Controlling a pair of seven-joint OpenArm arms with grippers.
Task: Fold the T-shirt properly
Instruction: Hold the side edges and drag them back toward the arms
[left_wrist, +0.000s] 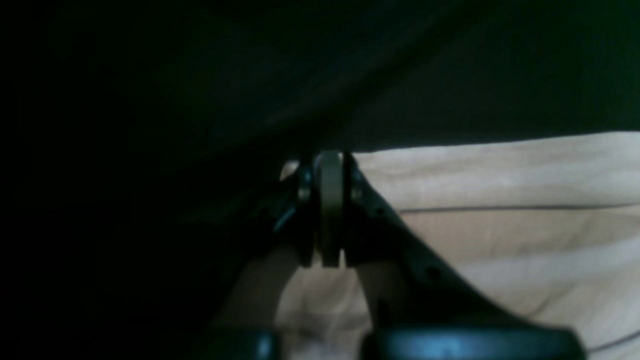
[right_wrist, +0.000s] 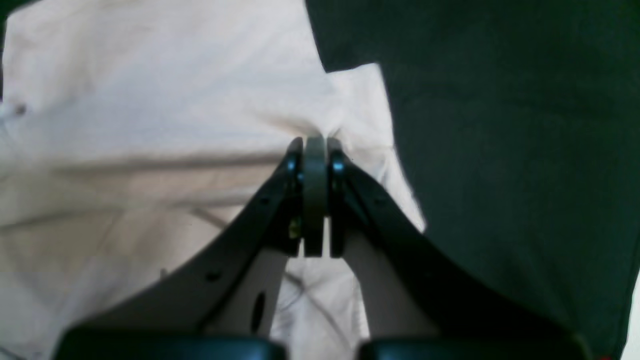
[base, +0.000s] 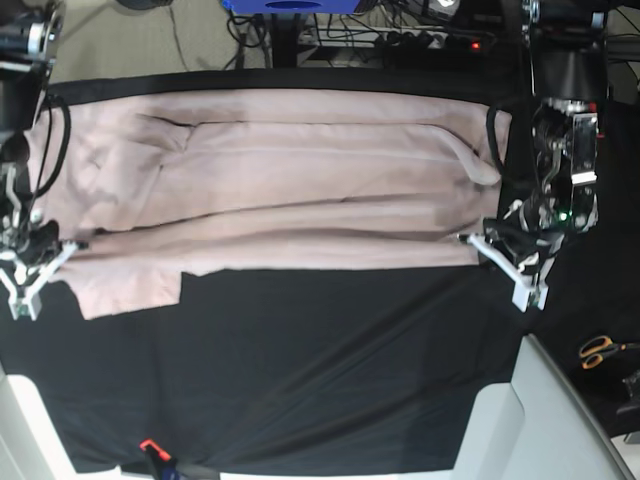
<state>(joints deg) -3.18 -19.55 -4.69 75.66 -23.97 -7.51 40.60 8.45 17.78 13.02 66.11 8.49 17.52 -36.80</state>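
Closest to each wrist lens stand the dark claw fingers, seen from behind and pressed together. Left gripper (left_wrist: 330, 165) sits at the lower centre of its view, jaws shut on the edge of the T-shirt (left_wrist: 500, 230), which spreads to the right and below as pale cloth; black tablecloth (left_wrist: 350, 75) fills the upper part of the frame. Right gripper (right_wrist: 315, 145), at the centre of its view, is likewise clamped on the T-shirt (right_wrist: 150, 150), whose cloth puckers at the fingertips; here the garment extends left and the tablecloth (right_wrist: 500, 150) lies to the right.

Base view: the T-shirt (base: 300, 190) lies as a long pink band across the upper half of the frame, its long axis running left to right, over the tablecloth (base: 300, 370). Left gripper (base: 478, 238) pinches the lower right corner of the band; right gripper (base: 70, 246) pinches the lower left end, beside a flap, perhaps a sleeve, that hangs lower. Each arm thus holds its own end of the near edge, with the garment's body lying away from both claws toward the top of the frame. Judged from this, carrying the held edge across the short axis is a likely next fold.

Orange-handled scissors (base: 598, 350) rest at the right margin, well apart.
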